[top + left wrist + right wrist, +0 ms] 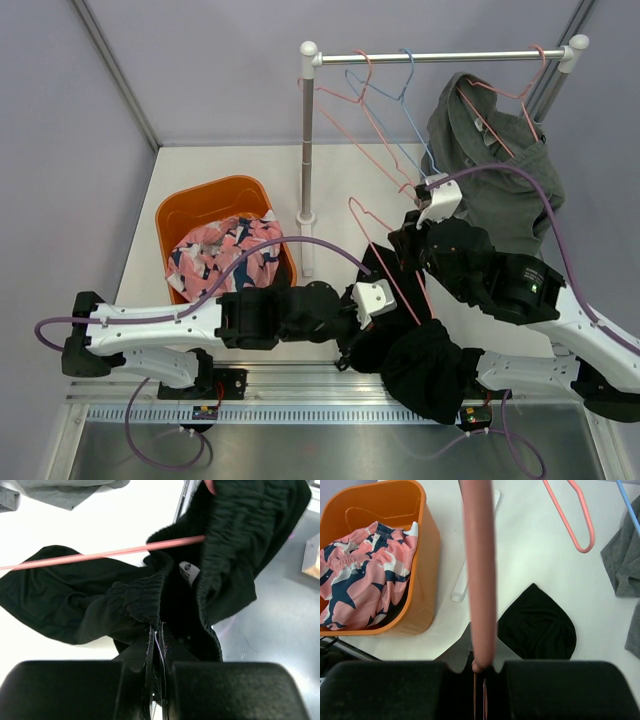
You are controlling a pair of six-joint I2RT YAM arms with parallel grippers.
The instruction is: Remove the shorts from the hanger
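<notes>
The black shorts [425,370] hang on a pink hanger [392,270] low over the table's near edge. My left gripper [362,325] is shut on their gathered waistband [150,597], with the hanger's bar [100,555] crossing just beyond my left gripper's tips [159,632]. My right gripper [412,232] is shut on the same pink hanger [480,580], which sticks out past its tips [482,667]. The black shorts [537,625] lie below. Grey shorts [500,180] hang on another pink hanger on the rail. Pink printed shorts [225,255] lie in the orange basket [210,195]. The olive shorts are out of view.
The clothes rail [440,57] on its white post [306,160] carries an empty pink hanger [350,90] and a blue one [400,95]. The orange basket [427,545] sits left of the post's foot. A metal rail [300,385] runs along the near edge.
</notes>
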